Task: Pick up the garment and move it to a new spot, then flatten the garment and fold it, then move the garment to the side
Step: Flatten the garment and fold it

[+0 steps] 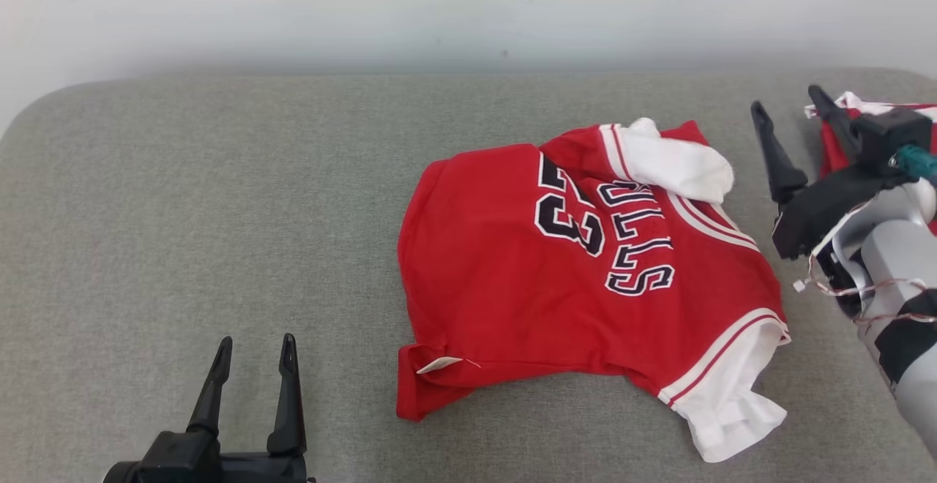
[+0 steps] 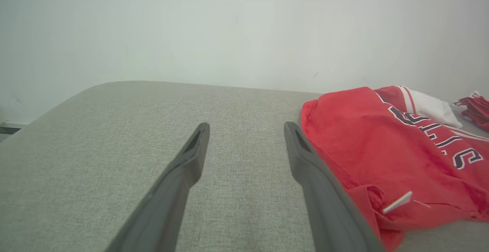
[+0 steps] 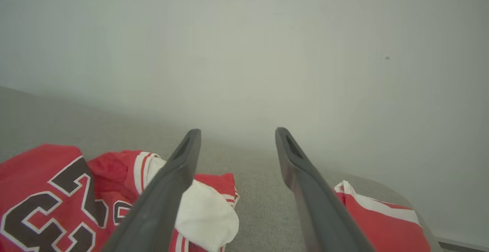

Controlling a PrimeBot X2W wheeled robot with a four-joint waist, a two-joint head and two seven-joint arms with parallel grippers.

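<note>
R gripper (image 1: 786, 99) hung w/ fingers apart, holding nothing, just right of the red garment (image 1: 556, 285). It lay rumpled mid-right on the grey cushion (image 1: 219, 212), prob. w/ room there to flatten it. L gripper (image 1: 258, 339) sat near-left, fingers apart, empty.

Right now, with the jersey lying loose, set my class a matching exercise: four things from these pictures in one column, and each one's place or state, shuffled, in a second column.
Column A
1. left gripper
2. right gripper
3. jersey
4. second red garment

Column B
a. crumpled on the grey cushion, number 23 facing up
b. open, at the lower left of the head view, apart from the jersey
c. at the cushion's far right edge
d. open, just right of the jersey's white sleeve

Pairs: 1-b, 2-d, 3-a, 4-c
</note>
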